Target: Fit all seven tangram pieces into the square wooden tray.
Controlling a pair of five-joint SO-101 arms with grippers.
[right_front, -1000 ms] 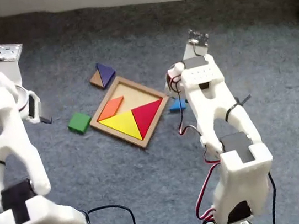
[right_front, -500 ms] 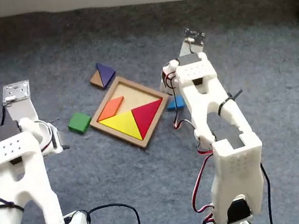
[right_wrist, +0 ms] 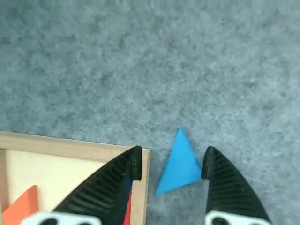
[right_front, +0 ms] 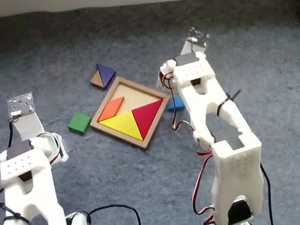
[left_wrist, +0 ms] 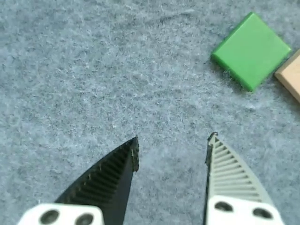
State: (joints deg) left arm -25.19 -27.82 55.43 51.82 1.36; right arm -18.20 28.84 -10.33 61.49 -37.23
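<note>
The square wooden tray [right_front: 143, 88] lies tilted on the carpet and holds an orange piece [right_front: 111, 108], a yellow triangle [right_front: 122, 123] and a red triangle [right_front: 147, 115]. A purple triangle [right_front: 106, 72] and a brown triangle [right_front: 97, 79] touch each other just beyond the tray's far-left edge. A green square [right_front: 79, 123] sits off its left corner. My right gripper [right_wrist: 172, 152] is open and straddles the blue triangle [right_wrist: 180, 164], with one finger over the tray's corner [right_wrist: 140, 187]. My left gripper [left_wrist: 173, 140] is open above bare carpet, short of the green square [left_wrist: 251, 50].
Everything rests on grey carpet [right_front: 256, 75]. The right arm [right_front: 211, 109] hides part of the blue triangle [right_front: 176, 104] in the high view. The left arm [right_front: 28, 180] stands at the near left. A pale wall edge runs along the far side.
The left arm has drawn back toward the near side, away from the far left. The right arm has shifted slightly toward the tray's right corner.
</note>
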